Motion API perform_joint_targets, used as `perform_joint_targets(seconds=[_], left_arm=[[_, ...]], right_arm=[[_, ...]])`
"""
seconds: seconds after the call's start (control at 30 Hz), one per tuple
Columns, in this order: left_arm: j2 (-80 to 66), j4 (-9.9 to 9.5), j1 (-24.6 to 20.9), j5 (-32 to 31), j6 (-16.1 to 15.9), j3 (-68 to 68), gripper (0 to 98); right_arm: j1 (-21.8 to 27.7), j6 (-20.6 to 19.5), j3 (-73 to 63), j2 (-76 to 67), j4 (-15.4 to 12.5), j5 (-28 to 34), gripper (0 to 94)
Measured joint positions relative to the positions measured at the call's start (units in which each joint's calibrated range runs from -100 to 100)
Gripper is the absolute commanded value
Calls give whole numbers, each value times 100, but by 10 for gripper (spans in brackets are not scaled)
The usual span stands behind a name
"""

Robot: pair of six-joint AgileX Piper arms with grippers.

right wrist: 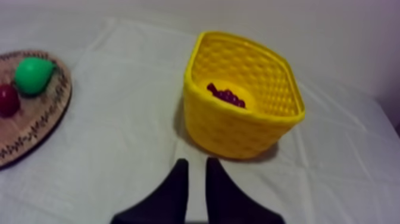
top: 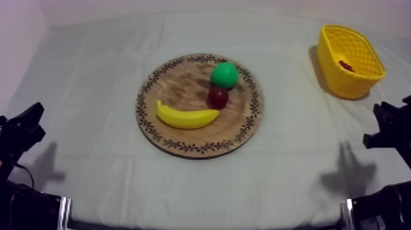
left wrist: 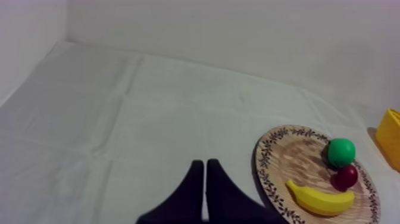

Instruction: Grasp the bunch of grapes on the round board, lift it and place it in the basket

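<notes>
The bunch of grapes [right wrist: 227, 96] lay in the yellow basket [right wrist: 238, 137] — seemingly done — left gripper [left wrist: 205, 164] closed empty, right gripper [right wrist: 197, 165] slightly parted.

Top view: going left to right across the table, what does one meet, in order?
In order: left tool → banana → pear → yellow basket, with the bunch of grapes inside → right tool. The small red fruit overlaps banana and pear sideways, so it is left out.

A draped counter [top: 293, 183] before a pale wall [left wrist: 238, 36]
A creased grey-white cloth [left wrist: 89, 119] covers the counter; the wall is plain, the light soft.
</notes>
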Motion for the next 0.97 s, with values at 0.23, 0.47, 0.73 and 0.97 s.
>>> perform_joint_targets(seconds=[0.23,0.47,0.73,0.97], left_arm=[[0,0,0,0,4,0,1],[0,0,0,-6,4,0,1],[0,0,0,-6,4,0,1],[0,0,0,-6,4,0,1]], right_arm=[[-36,65,27,-529,-506,458,12],[-141,-258,24,-549,-444,908,12],[-157,221,24,-549,-420,959,6],[-158,537,18,-549,-414,959,6]])
